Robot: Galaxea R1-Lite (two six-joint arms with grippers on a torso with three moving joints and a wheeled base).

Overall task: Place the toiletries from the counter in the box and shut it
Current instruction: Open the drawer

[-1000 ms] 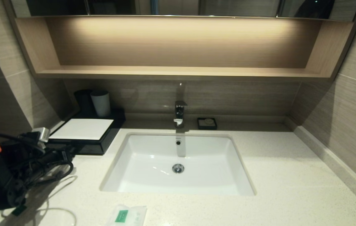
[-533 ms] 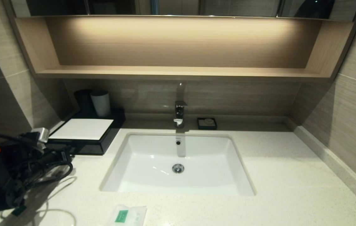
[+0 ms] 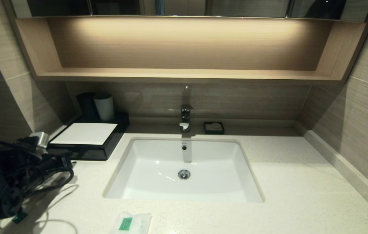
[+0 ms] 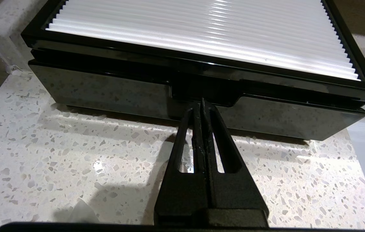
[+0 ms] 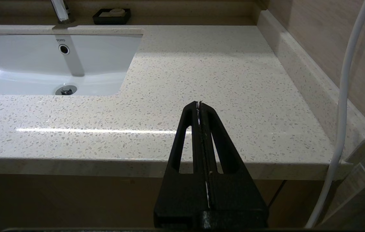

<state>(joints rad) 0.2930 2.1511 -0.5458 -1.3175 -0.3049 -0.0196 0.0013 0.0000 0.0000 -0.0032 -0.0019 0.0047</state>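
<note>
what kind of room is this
Most likely a hotel bathroom vanity: an inset white rectangular sink with a chrome faucet in a pale speckled stone countertop, and a small white sachet with a green label.

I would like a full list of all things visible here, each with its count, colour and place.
box: 1, black with white top, counter's left rear.
sachet: 1, white with green label, counter's front edge.
cups: 2, one grey, one dark, behind the box.
sink: 1, white, inset mid-counter.
faucet: 1, chrome, behind the sink.
soap dish: 1, black, right of the faucet.
shelf: 1, wooden, on the wall.
counter: 1, cream speckled.
left gripper: shut, tips at the box's drawer notch.
right gripper: shut, at the counter's right front.
</note>
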